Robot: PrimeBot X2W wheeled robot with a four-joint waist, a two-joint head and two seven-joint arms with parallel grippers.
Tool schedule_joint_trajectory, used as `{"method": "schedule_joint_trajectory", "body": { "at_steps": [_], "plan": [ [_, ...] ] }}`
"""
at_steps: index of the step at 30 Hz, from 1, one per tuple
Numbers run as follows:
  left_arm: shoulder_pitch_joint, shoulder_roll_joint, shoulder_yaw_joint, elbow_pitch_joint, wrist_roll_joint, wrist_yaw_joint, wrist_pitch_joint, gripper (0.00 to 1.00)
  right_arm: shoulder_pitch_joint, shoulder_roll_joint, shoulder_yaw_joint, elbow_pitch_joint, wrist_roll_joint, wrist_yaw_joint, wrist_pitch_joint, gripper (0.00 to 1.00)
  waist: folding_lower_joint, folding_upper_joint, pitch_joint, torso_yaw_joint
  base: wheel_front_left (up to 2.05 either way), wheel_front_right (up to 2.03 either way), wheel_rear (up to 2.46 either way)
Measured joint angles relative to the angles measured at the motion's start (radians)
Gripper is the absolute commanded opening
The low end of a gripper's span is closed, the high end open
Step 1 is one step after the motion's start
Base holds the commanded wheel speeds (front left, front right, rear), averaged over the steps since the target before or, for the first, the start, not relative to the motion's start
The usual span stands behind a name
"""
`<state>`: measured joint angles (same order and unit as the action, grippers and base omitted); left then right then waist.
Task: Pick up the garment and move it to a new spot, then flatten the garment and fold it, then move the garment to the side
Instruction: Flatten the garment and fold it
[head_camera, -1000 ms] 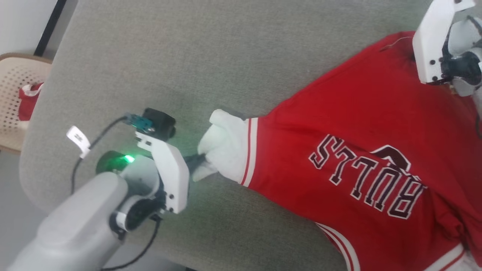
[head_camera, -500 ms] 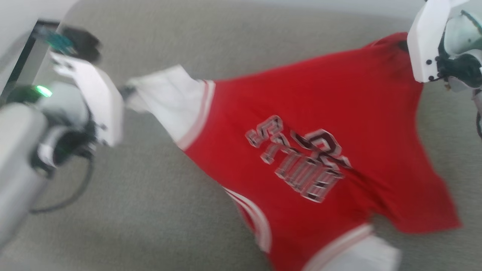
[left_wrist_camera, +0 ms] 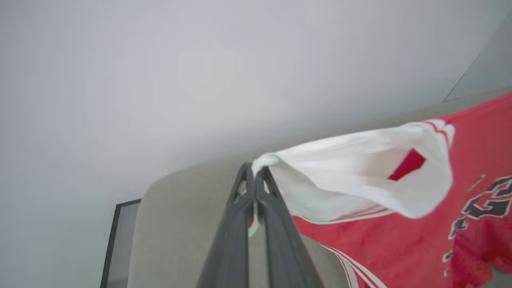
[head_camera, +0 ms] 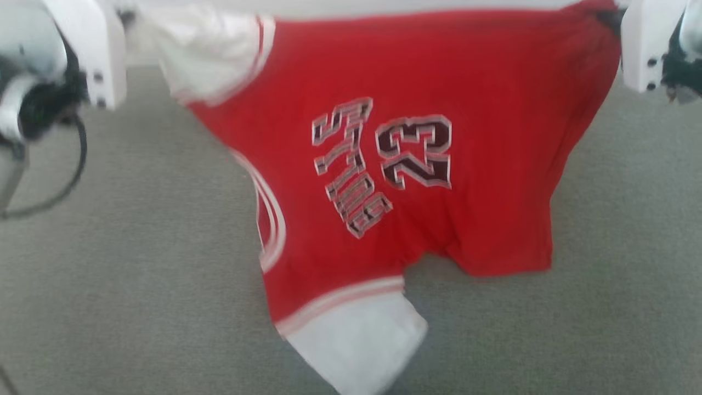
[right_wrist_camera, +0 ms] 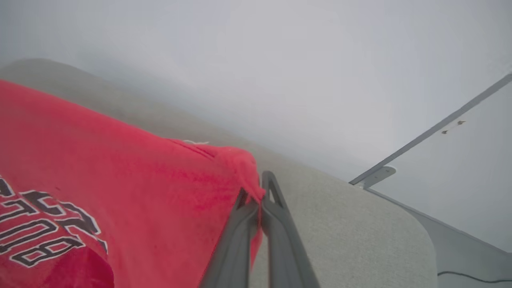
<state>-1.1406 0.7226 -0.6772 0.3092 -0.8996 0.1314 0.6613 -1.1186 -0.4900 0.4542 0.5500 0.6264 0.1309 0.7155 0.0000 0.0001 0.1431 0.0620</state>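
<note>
The garment [head_camera: 466, 71], a red jersey with white sleeves and dark lettering with "23", hangs stretched between my two grippers above the grey table [head_camera: 109, 307]. At the upper left of the head view, my left gripper [head_camera: 127, 16] is shut on a white sleeve [head_camera: 203, 49]. In the left wrist view the left gripper [left_wrist_camera: 254, 170] pinches that sleeve's edge [left_wrist_camera: 360, 176]. My right gripper [head_camera: 607, 19] is shut on a red corner at the upper right. The right wrist view shows the right gripper [right_wrist_camera: 259, 188] clamping that corner of the garment [right_wrist_camera: 120, 172]. The other white sleeve [head_camera: 356, 340] droops low toward the table.
The grey fabric-covered table [right_wrist_camera: 352, 224] spreads under and around the garment. A black cable [head_camera: 77, 164] loops below my left wrist. A pale wall rises behind, with a dark-framed panel [left_wrist_camera: 116, 248] off the table's corner and a metal bracket [right_wrist_camera: 374, 176].
Both grippers have risen and spread apart with the garment, pulling it off the table until it hangs open between them. The head camera has also shifted.
</note>
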Motion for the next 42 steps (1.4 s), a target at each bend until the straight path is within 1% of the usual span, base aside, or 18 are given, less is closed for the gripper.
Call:
{"method": "schedule_joint_trajectory", "body": {
  "at_steps": [4, 6, 8, 11, 15, 16, 19, 21, 23, 25, 27, 30, 32, 38, 41, 42],
  "plan": [
    [-0.112, -0.06, 0.003, 0.112, 0.059, -0.035, -0.114, 0.0, -0.053, 0.052, -0.057, 0.066, -0.094, 0.0, -0.118, 0.0, 0.0, 0.0, 0.04, -0.012, 0.0, 0.0, 0.0],
    [-0.177, -0.081, 0.007, 0.172, 0.095, -0.057, -0.181, 0.0, -0.094, 0.081, -0.087, 0.106, -0.154, 0.0, -0.196, 0.0, 0.0, 0.0, 0.068, -0.018, 0.0, 0.0, 0.0],
    [-0.245, -0.107, 0.017, 0.234, 0.12, -0.067, -0.254, 0.0, -0.144, 0.101, -0.111, 0.143, -0.218, 0.0, -0.276, 0.0, 0.0, 0.0, 0.098, -0.022, 0.0, 0.0, 0.0],
    [-0.348, -0.142, 0.029, 0.312, 0.175, -0.076, -0.393, 0.0, -0.22, 0.128, -0.152, 0.199, -0.327, 0.0, -0.411, 0.0, 0.0, 0.0, 0.146, -0.028, 0.0, 0.0, 0.0],
    [-0.477, -0.171, 0.039, 0.407, 0.243, -0.093, -0.59, 0.0, -0.315, 0.165, -0.229, 0.262, -0.474, 0.001, -0.592, 0.0, 0.0, -0.0001, 0.207, -0.032, 0.0, 0.0, 0.0],
    [-0.477, -0.171, 0.039, 0.407, 0.243, -0.093, -0.59, 0.0, -0.315, 0.165, -0.229, 0.262, -0.474, 0.001, -0.592, 0.0, 0.0, -0.0001, 0.207, -0.032, 0.0, 0.0, 0.0],
    [-0.558, -0.192, 0.045, 0.459, 0.29, -0.094, -0.743, 0.0, -0.37, 0.183, -0.286, 0.296, -0.594, 0.001, -0.705, 0.0, 0.0, 0.0, 0.246, -0.031, 0.0, 0.0, 0.0],
    [-0.595, -0.208, 0.047, 0.49, 0.304, -0.101, -0.829, 0.0, -0.396, 0.191, -0.313, 0.317, -0.674, 0.001, -0.758, 0.0, 0.0, 0.0, 0.268, -0.028, 0.0, 0.0, 0.0],
    [-0.606, -0.226, 0.047, 0.519, 0.311, -0.117, -0.88, 0.0, -0.405, 0.206, -0.332, 0.353, -0.718, 0.001, -0.779, 0.0, 0.0, -0.0001, 0.283, -0.02, 0.0, 0.0, 0.0],
    [-0.597, -0.243, 0.036, 0.557, 0.311, -0.148, -0.893, 0.0, -0.394, 0.228, -0.343, 0.393, -0.744, 0.001, -0.787, 0.0, 0.0, -0.0001, 0.29, -0.009, 0.0, 0.0, 0.0],
    [-0.563, -0.258, 0.018, 0.6, 0.307, -0.19, -0.89, 0.0, -0.377, 0.242, -0.348, 0.44, -0.753, 0.001, -0.775, 0.0, 0.0, 0.0, 0.29, 0.001, 0.0, 0.0, 0.0],
    [-0.494, -0.28, 0.001, 0.655, 0.274, -0.226, -0.85, 0.0, -0.338, 0.259, -0.328, 0.504, -0.741, 0.001, -0.758, 0.0, 0.0, 0.0, 0.279, 0.012, 0.0, 0.0, 0.0],
    [-0.454, -0.292, -0.007, 0.677, 0.247, -0.244, -0.81, 0.0, -0.312, 0.265, -0.317, 0.547, -0.71, 0.001, -0.744, 0.0, 0.0, -0.0001, 0.269, 0.019, 0.0, 0.0, 0.0],
    [-0.302, -0.296, -0.058, 0.686, 0.162, -0.259, -0.67, 0.0, -0.209, 0.275, -0.224, 0.619, -0.599, 0.001, -0.715, 0.0, 0.0, 0.0, 0.225, 0.038, 0.0, 0.0, 0.0],
    [-0.209, -0.288, -0.095, 0.628, 0.097, -0.26, -0.577, 0.0, -0.151, 0.274, -0.161, 0.622, -0.53, 0.001, -0.704, 0.0, 0.0, 0.0, 0.199, 0.045, 0.0, 0.0, 0.0],
    [-0.145, -0.268, -0.119, 0.585, 0.062, -0.26, -0.512, 0.0, -0.107, 0.271, -0.122, 0.612, -0.462, 0.0, -0.683, 0.0, 0.0, 0.0, 0.18, 0.05, 0.0, 0.0, 0.0]
  ]
}}
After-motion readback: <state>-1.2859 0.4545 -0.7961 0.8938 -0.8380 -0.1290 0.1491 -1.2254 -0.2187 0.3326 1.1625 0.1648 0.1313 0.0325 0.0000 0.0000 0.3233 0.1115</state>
